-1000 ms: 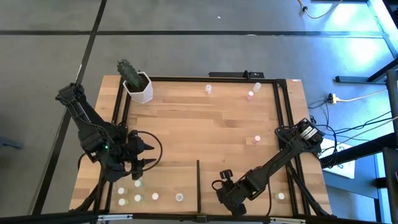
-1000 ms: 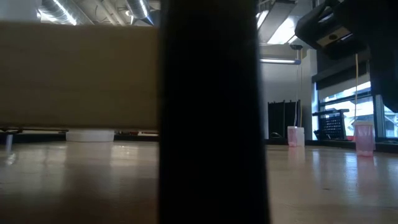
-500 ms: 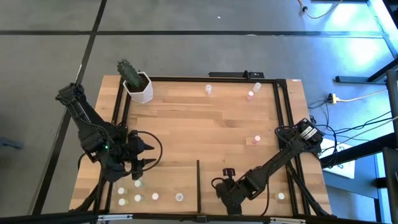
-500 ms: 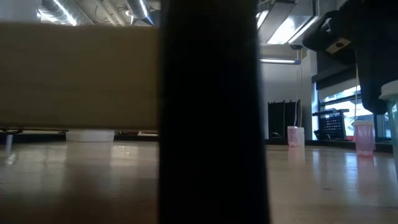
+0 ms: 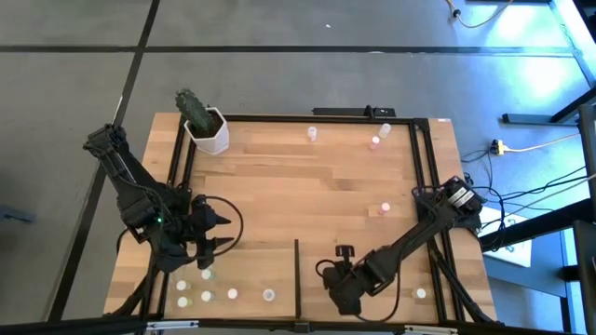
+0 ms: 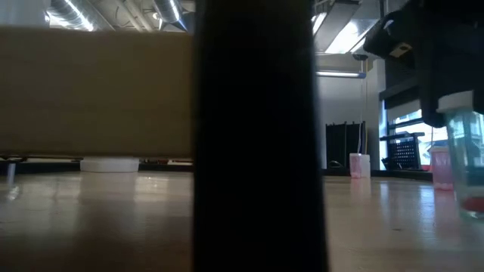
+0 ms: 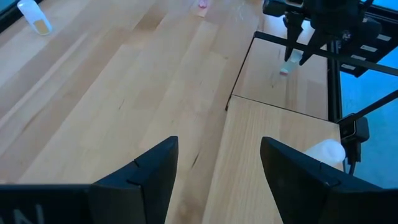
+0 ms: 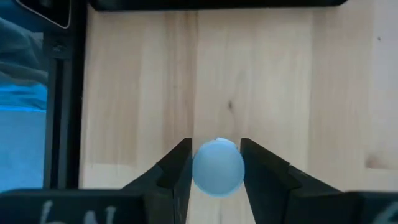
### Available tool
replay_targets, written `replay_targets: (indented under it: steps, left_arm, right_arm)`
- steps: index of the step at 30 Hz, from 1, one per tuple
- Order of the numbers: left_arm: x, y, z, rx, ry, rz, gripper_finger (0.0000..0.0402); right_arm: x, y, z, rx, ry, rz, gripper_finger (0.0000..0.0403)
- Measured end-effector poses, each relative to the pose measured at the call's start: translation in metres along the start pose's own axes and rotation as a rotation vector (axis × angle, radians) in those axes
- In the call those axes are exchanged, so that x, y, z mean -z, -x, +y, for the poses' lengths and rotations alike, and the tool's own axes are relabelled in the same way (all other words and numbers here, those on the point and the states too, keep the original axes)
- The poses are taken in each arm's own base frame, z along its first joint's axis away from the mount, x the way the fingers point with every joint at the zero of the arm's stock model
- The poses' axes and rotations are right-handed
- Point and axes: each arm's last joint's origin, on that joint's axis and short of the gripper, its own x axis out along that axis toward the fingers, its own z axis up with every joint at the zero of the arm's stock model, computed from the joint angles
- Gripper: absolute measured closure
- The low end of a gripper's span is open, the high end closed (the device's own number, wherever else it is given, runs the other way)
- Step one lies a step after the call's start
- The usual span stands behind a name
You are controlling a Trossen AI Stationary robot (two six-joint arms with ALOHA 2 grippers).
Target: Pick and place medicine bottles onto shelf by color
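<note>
Wood tabletop [image 5: 307,186], shelf [image 5: 247,283] at near edge w/ black divider [image 5: 297,274]: right gripper [image 5: 337,279] clamps a bottle [image 8: 217,167] over open tabletop, so lift, carry to shelf, release gently by like colours; left gripper [image 5: 212,233] idle, fingers wide.

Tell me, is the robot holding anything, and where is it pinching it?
The right gripper pinches a small bottle by its cap, a finger on each side. The left gripper is open and holds nothing.

Dim, backlit low view; blue window glare.
</note>
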Motion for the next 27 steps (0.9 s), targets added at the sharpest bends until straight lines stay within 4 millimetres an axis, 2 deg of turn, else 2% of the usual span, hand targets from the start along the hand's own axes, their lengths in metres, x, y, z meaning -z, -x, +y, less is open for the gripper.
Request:
replay_targets:
  steps: [7, 14, 18, 27]
  left_arm:
    - [0.0, 0.0, 0.0, 0.0, -0.005, 0.0, 0.0179]
    - [0.0, 0.0, 0.0, 0.001, -0.019, 0.0, 0.0179]
    - [0.0, 0.0, 0.0, 0.001, -0.019, 0.0, 0.0179]
    - [0.0, 0.0, 0.0, 0.001, -0.019, 0.0, 0.0179]
  right_arm:
    - [-0.008, 0.015, -0.012, -0.009, -0.042, -0.02, 0.0279]
    - [-0.017, 0.035, -0.035, 0.003, -0.112, -0.02, 0.0279]
    - [-0.026, 0.051, -0.055, 0.004, -0.165, -0.053, 0.0279]
    - [-0.045, 0.081, -0.115, 0.043, -0.28, -0.118, 0.0279]
